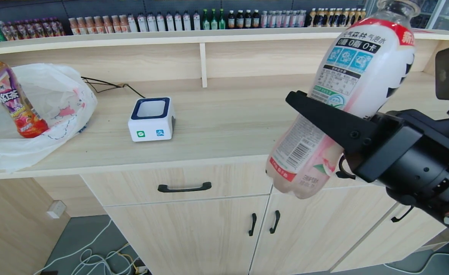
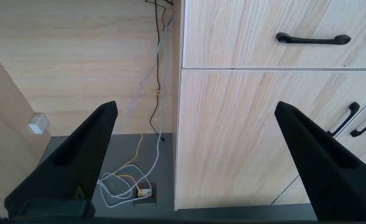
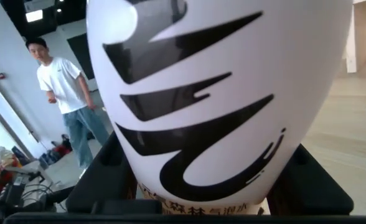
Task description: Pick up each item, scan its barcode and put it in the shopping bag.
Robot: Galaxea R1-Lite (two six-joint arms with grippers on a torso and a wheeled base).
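Observation:
My right gripper (image 1: 318, 114) is shut on a pink peach drink bottle (image 1: 346, 76), held tilted in the air off the counter's front right, cap up and away. Its barcode (image 1: 299, 152) faces my head camera. In the right wrist view the bottle (image 3: 214, 93) sits between the black fingers (image 3: 99, 177). The white scanner (image 1: 152, 119) with a blue rim stands mid-counter, well left of the bottle. A white shopping bag (image 1: 62, 95) lies open at the counter's left end with a tea bottle (image 1: 12, 99) standing in it. My left gripper (image 2: 195, 109) is open, low, facing the cabinet doors.
A back shelf (image 1: 224, 36) carries a long row of drink bottles. A black cable (image 1: 106, 86) runs behind the scanner. The wooden counter (image 1: 228, 114) has a drawer handle (image 1: 184, 187) and door handles below. Loose cables (image 2: 133, 180) lie on the floor.

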